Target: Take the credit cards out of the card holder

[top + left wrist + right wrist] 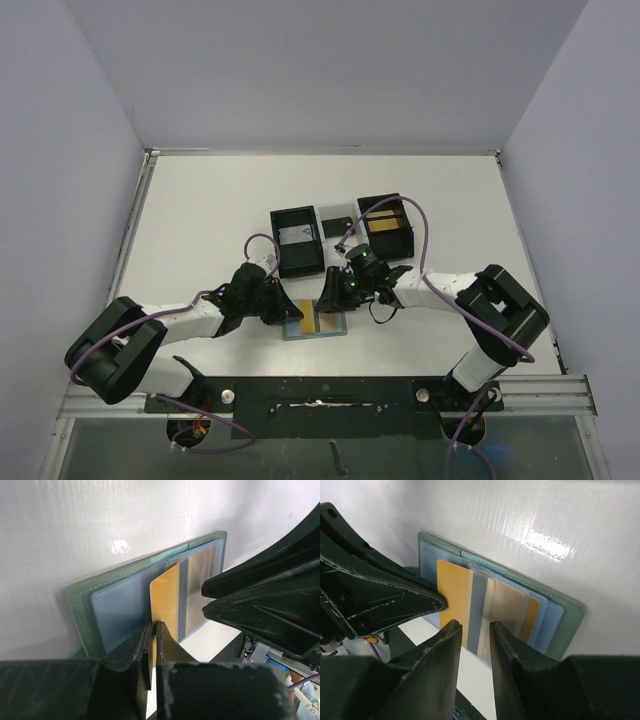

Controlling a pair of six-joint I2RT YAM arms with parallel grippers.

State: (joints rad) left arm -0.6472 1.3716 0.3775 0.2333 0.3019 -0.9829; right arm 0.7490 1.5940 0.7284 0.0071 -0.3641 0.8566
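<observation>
card holder (pixel 315 325): open flat on desk (pixel 200 220), near front edge, between both arms. gold-orange card (pixel 165 597): partly out of pocket, edge pinched in fully closed left jaws. right jaws: narrowly apart, above grey card (pixel 479 602), hold not discernible. two black boxes (pixel 297 240) behind.

Left arm (pixel 185 318) and right arm (pixel 445 283) had white links, black joints, purple cables (pixel 425 235) alongside. Black fingers (pixel 440 670) looked scuffed; green dots (pixel 352 284), maybe LEDs, on right wrist.
</observation>
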